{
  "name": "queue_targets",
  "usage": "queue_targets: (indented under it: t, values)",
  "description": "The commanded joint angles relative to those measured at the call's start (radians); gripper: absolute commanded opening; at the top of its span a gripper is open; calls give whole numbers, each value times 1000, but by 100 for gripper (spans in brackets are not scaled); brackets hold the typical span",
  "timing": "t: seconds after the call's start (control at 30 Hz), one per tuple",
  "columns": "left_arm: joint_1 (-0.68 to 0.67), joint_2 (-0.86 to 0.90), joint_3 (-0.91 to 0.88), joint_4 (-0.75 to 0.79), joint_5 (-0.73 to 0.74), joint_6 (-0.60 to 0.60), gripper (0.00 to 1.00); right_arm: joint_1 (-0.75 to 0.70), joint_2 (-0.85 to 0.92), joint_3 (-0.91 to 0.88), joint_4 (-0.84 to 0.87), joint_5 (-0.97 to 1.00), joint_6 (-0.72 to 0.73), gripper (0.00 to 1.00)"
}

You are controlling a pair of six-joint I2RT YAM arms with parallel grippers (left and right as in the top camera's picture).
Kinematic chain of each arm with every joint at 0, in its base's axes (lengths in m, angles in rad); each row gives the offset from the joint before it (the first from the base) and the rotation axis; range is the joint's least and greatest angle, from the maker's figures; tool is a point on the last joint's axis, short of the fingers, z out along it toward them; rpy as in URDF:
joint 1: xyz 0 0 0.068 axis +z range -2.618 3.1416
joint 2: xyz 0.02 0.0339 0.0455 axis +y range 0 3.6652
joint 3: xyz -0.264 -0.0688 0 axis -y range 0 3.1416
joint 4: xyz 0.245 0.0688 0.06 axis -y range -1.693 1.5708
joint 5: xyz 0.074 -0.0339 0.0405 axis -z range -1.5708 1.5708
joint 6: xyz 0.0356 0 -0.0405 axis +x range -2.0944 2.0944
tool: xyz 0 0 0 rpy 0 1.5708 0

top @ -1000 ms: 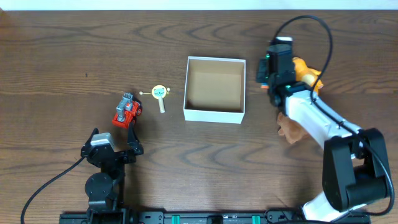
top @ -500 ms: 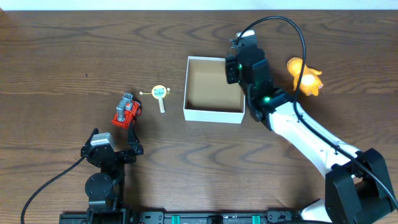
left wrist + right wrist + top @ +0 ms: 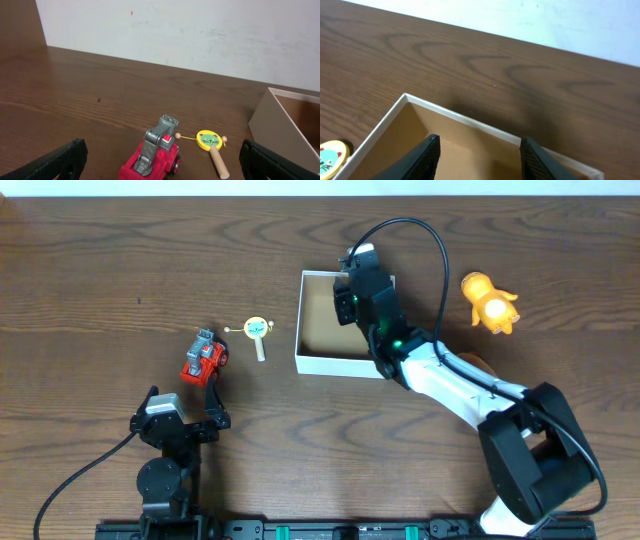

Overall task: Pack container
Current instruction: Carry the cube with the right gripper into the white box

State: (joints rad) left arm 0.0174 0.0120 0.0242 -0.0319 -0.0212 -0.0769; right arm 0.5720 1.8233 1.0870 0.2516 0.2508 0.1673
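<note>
Left gripper (image 3: 183, 400): front edge of surface (image 3: 90, 270), left part; fingers spread wide, empty. Red toy truck (image 3: 204, 358), yellow rattle (image 3: 258, 330): loose, left of container. Container (image 3: 340, 365): mid-surface toward far edge, visible interior bare. Right gripper (image 3: 479, 150): over container, fingers half apart, nothing between. Orange toy (image 3: 490, 302): toward right edge. Step, judged: fetching; next calls for grasping a loose toy

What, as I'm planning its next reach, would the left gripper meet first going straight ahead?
Probably the red toy truck, centred just ahead of the open left gripper. The round yellow toy on a stick lies further off, to the right.
</note>
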Motion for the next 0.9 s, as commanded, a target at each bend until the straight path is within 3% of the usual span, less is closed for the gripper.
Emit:
queue_targets:
  t: [0.0,0.2,0.37,0.87]
  values:
    - [-4,-2,-20,-39,-5,13,98,9,2,21,13,83,84,31]
    - [-4,-2,-20,-39,-5,13,98,8,4,21,37,112,126,29]
    - [-4,-2,-20,-39,-5,13,98,17,22,21,77,111,224,22]
    - [-4,-2,-20,-39,-5,13,98,51,132,21,192,59,305,26]
